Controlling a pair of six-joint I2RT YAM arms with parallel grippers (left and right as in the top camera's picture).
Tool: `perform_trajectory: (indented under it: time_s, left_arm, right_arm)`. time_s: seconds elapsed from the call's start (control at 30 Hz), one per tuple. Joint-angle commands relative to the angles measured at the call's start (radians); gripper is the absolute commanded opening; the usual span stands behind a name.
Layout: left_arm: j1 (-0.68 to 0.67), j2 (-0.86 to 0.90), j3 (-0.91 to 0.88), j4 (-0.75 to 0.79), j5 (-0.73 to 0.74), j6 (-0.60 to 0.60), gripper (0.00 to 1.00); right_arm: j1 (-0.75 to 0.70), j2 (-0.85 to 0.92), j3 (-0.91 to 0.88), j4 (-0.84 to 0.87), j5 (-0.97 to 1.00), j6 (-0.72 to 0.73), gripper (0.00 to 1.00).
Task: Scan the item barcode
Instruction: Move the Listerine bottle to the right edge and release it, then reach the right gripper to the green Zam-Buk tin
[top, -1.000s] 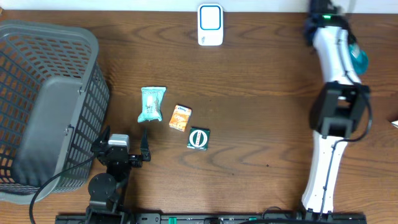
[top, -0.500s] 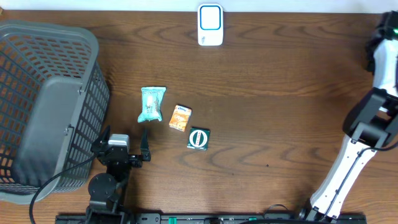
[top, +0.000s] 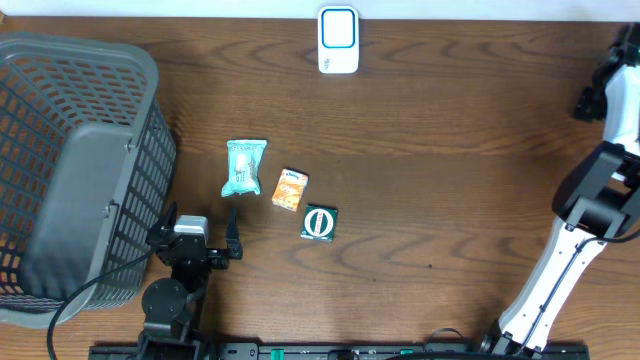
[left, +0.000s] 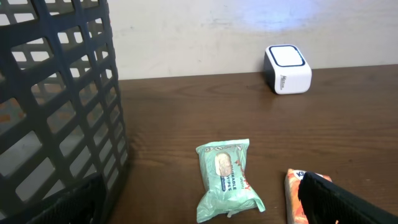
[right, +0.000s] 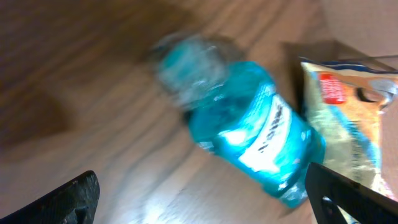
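The white scanner (top: 338, 40) with a blue face stands at the table's far edge and shows again in the left wrist view (left: 287, 69). A pale green wipes packet (top: 244, 167) (left: 227, 179), an orange tissue pack (top: 291, 189) (left: 297, 196) and a dark green packet (top: 319, 222) lie mid-table. My left gripper (top: 196, 232) (left: 205, 211) rests open just short of them, holding nothing. My right gripper (right: 205, 199) is open over a blue bottle (right: 249, 140) lying loose on the wood, blurred. The right arm (top: 600, 190) reaches the overhead view's right edge.
A large grey mesh basket (top: 70, 170) (left: 56, 106) fills the left side, right beside my left gripper. A yellow snack bag (right: 348, 118) lies next to the blue bottle. Bare wood spans between the small items and the right arm.
The right arm swung from the back of the table out to the right edge. Its jaws opened and the blue bottle now lies free. The left arm stayed still.
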Motion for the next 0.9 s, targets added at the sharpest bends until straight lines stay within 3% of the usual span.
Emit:
perform_trajectory:
  time_s: [0.0,0.4,0.6,0.87]
  left_arm:
    - [0.002,-0.002,-0.021,-0.036,-0.013,-0.005,0.98]
    - [0.002,-0.002,-0.021,-0.036,-0.013,-0.005,0.98]
    - [0.002,-0.002,-0.021,-0.036,-0.013,-0.005,0.98]
    - [0.002,-0.002,-0.021,-0.036,-0.013,-0.005,0.98]
  right_arm:
    - [0.075,-0.083,0.008,-0.01,-0.069,0.029,0.99]
    - [0.379,-0.33,0.008,-0.151,-0.612,0.03,0.99]
    - [0.57,-0.406,0.008,-0.277,-0.637,0.095,0.99]
    - [0.821,-0.376,-0.039,-0.447,-0.663,0.091,0.99]
